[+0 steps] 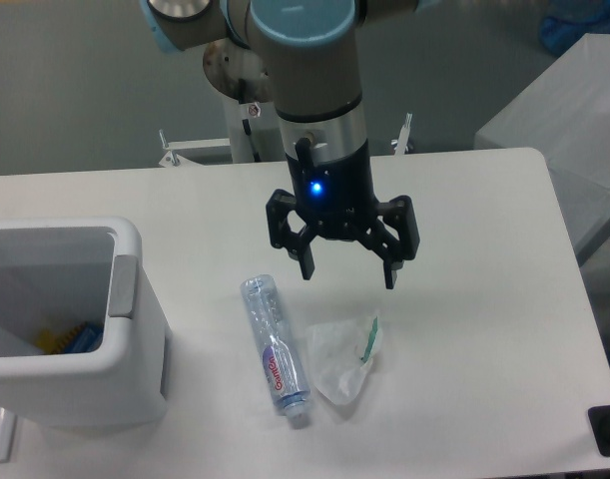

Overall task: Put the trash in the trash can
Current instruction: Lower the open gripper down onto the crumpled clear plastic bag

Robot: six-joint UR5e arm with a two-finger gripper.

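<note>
The arm enters from the top centre of the frame and points down at a slant over the white table (484, 329). Its gripper (346, 271) hangs in the middle of the frame with the two black fingers (306, 261) spread wide and nothing between them; a blue indicator light (315, 188) glows on the black wrist body just above the fingers. The gripper is above and apart from both trash items, touching neither. The bottle (272, 344) lies on its side on the table at lower centre, its length running from upper left to lower right, cap end toward the bottom edge of the frame and the red-and-blue label on the lower half. The wrapper (344, 354) lies flat on the table just beside the bottle on its right, crumpled, with the green strip along its upper right edge; whether wrapper and bottle touch cannot be determined. The bin (125, 299) stands upright at the lower left of the frame, well apart from the bottle, with its open top facing up and a grey panel on the side toward the bottle. Inside the bin, yellow and blue objects (70, 339) show at the bottom; their identity cannot be determined.
</note>
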